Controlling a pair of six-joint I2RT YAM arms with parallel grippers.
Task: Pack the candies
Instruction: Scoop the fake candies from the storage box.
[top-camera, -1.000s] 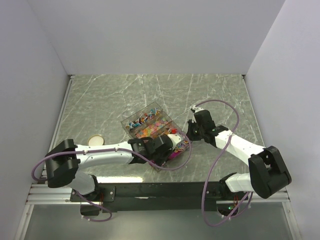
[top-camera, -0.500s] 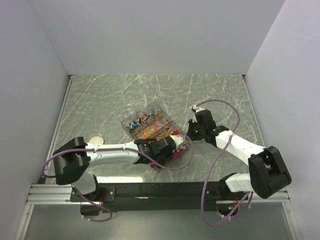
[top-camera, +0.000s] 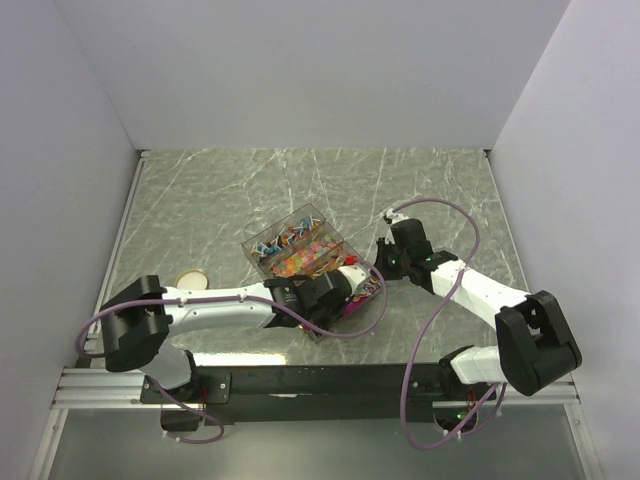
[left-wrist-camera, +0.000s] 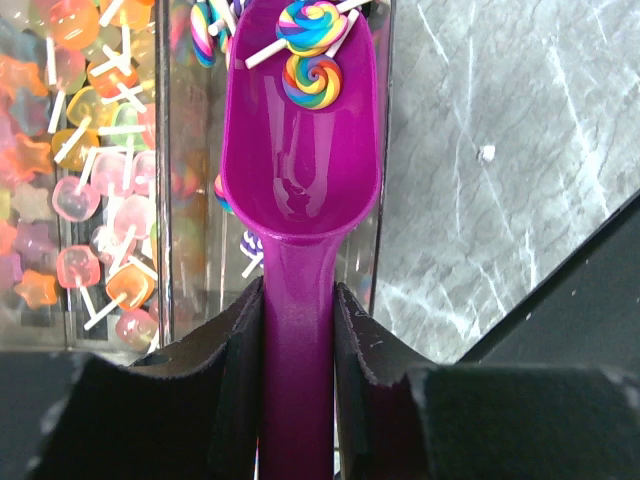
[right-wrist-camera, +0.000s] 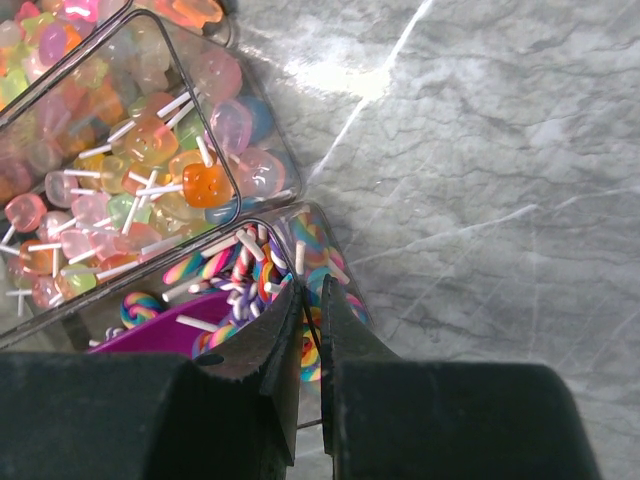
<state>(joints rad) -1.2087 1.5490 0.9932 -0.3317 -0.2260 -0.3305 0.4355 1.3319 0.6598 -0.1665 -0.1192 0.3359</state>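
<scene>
2 swirl candies in the scoop bowl, at its far end. Scoop handle clamped between the left gripper fingers, 1 on each side. Bowl within the near compartment of the box, above more swirl candies. Other candies, many on white sticks, in the 2 compartments beyond. Right gripper at the right end of the box, fingers nearly together, pinching the clear end wall. Box on the table, near the middle, set at an angle to the table edge. Lid flat on the table, well left of the box.
</scene>
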